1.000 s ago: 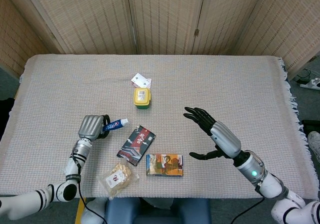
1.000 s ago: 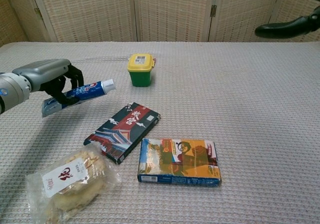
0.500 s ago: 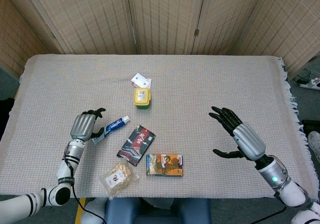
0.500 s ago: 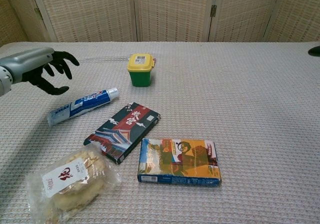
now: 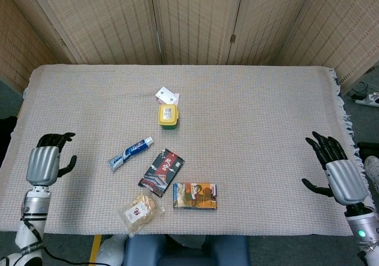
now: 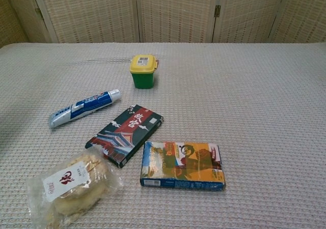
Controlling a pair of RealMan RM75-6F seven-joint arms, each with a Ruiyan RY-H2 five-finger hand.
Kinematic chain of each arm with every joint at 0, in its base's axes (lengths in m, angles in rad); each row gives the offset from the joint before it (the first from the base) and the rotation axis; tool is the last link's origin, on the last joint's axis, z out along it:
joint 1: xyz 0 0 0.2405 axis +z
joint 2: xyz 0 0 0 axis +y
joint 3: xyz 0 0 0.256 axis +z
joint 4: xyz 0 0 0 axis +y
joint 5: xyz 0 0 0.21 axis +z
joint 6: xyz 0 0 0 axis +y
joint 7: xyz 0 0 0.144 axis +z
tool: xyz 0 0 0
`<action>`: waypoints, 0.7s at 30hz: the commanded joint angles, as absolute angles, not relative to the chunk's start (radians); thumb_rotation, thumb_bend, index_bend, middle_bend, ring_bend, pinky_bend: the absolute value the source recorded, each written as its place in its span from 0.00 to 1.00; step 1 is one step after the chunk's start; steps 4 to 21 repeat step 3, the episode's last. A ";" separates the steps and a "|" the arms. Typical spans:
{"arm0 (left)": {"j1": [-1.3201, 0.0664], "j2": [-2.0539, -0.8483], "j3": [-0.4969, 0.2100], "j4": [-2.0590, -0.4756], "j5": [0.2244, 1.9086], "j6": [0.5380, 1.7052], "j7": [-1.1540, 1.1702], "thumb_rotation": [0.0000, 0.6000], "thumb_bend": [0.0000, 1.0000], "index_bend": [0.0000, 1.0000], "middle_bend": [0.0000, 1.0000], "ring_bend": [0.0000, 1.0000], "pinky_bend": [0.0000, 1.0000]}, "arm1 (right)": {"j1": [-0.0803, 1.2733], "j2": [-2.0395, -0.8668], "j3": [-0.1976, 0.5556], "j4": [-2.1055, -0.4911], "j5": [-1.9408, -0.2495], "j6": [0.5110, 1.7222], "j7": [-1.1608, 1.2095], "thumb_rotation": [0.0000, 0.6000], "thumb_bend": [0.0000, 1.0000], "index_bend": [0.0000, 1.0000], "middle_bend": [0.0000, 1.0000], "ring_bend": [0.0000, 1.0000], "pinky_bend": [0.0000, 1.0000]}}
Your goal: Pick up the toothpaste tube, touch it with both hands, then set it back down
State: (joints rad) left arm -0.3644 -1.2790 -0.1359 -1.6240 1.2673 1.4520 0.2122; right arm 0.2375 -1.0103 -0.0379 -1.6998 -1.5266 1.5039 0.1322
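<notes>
The blue and white toothpaste tube [image 5: 130, 153] [image 6: 84, 107] lies flat on the tablecloth, its white cap pointing toward the yellow-lidded container. Nothing touches it. My left hand [image 5: 45, 162] hovers at the table's left edge, well left of the tube, fingers spread and empty. At the right edge my right hand [image 5: 335, 172] is open too, palm inward, holding nothing. Neither hand shows in the chest view.
A small green container with a yellow lid [image 5: 168, 115] [image 6: 142, 71] stands mid-table, playing cards [image 5: 166, 95] behind it. A dark box [image 5: 161, 172] [image 6: 125, 133], a colourful box [image 5: 195, 195] [image 6: 182, 165] and a snack bag [image 5: 140, 211] [image 6: 71, 184] lie near the front edge.
My left hand let go of the tube, which now rests on the cloth, and drew back to the left edge. The right hand withdrew to the right edge.
</notes>
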 commanded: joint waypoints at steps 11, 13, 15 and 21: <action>-0.246 -1.231 -0.061 -1.664 1.365 1.583 0.187 1.00 0.42 0.30 0.38 0.26 0.21 | 0.183 -1.043 -0.043 -1.670 -1.522 1.543 0.116 1.00 0.26 0.00 0.00 0.00 0.00; -0.246 -1.231 -0.061 -1.664 1.365 1.583 0.187 1.00 0.42 0.30 0.38 0.26 0.21 | 0.183 -1.043 -0.043 -1.670 -1.522 1.543 0.116 1.00 0.26 0.00 0.00 0.00 0.00; -0.246 -1.231 -0.061 -1.664 1.365 1.583 0.187 1.00 0.42 0.30 0.38 0.26 0.21 | 0.183 -1.043 -0.043 -1.670 -1.522 1.543 0.116 1.00 0.26 0.00 0.00 0.00 0.00; -0.246 -1.231 -0.061 -1.664 1.365 1.583 0.187 1.00 0.42 0.30 0.38 0.26 0.21 | 0.183 -1.043 -0.043 -1.670 -1.522 1.543 0.116 1.00 0.26 0.00 0.00 0.00 0.00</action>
